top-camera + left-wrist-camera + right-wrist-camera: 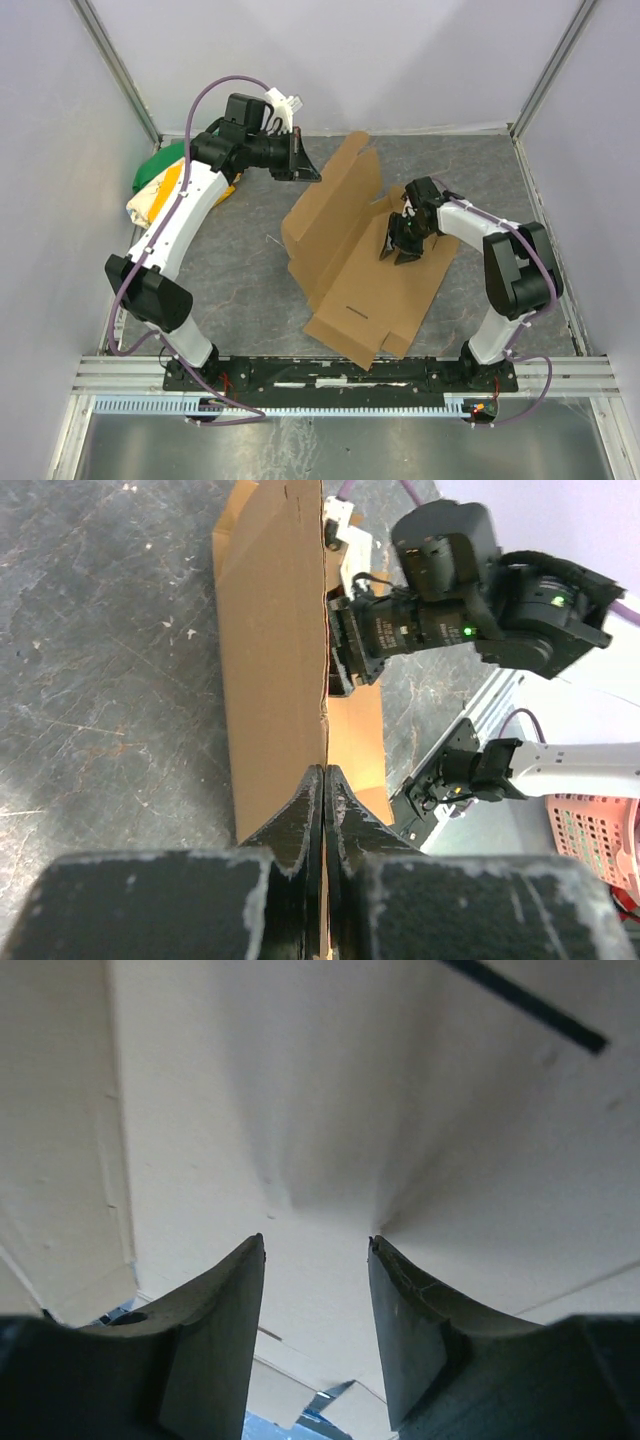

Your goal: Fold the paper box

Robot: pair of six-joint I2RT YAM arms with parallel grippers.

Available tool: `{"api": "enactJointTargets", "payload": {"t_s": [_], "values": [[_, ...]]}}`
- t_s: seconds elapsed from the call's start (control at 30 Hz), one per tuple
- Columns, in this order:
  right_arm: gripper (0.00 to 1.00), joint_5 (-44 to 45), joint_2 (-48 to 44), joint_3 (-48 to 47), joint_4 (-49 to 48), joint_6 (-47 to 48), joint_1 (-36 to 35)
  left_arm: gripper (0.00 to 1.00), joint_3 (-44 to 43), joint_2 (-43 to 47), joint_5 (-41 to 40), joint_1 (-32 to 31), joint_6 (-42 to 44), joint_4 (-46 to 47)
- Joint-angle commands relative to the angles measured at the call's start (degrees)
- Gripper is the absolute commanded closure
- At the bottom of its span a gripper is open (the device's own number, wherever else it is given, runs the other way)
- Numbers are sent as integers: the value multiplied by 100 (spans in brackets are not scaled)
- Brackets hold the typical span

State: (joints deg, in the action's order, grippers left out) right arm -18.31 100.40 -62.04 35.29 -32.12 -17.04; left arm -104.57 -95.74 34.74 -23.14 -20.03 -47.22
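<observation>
Near the middle of the table (225, 270), the box (360, 290) is spread as a half-opened sheet, its base lying flat and its left panel (325, 205) stood up towards vertical. That panel's outer edge appears to be pinched in the left claw (324, 772), whose fingers are pressed together with only a sliver of cardboard showing between them. The right claw (402, 252) is moving just above the base near the fold, its fingers held apart with nothing gripped.

The step in hand is judged to be the raising of this wall along its crease. To do it well, the base should be pinned firmly by the right claw close to the crease, so that the sheet is not dragged across the table. The panel should be swung by the left claw in an arc about the fold rather than pulled sideways. The pinch should be light enough that the edge is not crushed, and the wall should be carried slightly past upright so that the crease is set.
</observation>
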Motion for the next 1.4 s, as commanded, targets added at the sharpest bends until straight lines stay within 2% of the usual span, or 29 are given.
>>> {"api": "enactJointTargets", "payload": {"t_s": [0.0, 0.1, 0.23, 0.3, 0.37, 0.47, 0.67, 0.8, 0.93, 1.17, 1.37], "values": [[47, -306, -373, -580, -477, 139, 9, 97, -31, 94, -400, 10, 163, -93], [51, -465, -382, -1044, -385, 237, -126, 97, -80, 42, -979, 7, -156, -227], [50, 262, -855, -1089, -103, 583, -725, 97, -178, -50, -1299, 3, -554, -333], [48, 728, -1362, -721, -151, 704, -1056, 97, -202, -53, -1400, 8, -715, -340], [36, 1068, -2022, -212, -385, 843, -1386, 97, -198, -30, -1495, 9, -838, -340], [27, 1577, -3189, 629, -918, 1113, -1846, 97, -115, -13, -1682, 10, -910, -360], [31, 1889, -4264, 2019, -2374, 1361, -2427, 97, 189, -128, -1575, 32, -1026, -367], [33, 2200, -4242, 2700, -3542, 1683, -3068, 97, 164, -157, -1438, 33, -1038, -343], [32, 2566, -3813, 2872, -4127, 1889, -3637, 97, 55, -179, -1269, 33, -1158, -365], [31, 2755, -3296, 2601, -4145, 2136, -4186, 97, 7, 81, -1087, 41, -1626, -82], [31, 2719, -3102, 2489, -4039, 2252, -4340, 97, -150, 9, -1062, 97, -1828, 19]]}}
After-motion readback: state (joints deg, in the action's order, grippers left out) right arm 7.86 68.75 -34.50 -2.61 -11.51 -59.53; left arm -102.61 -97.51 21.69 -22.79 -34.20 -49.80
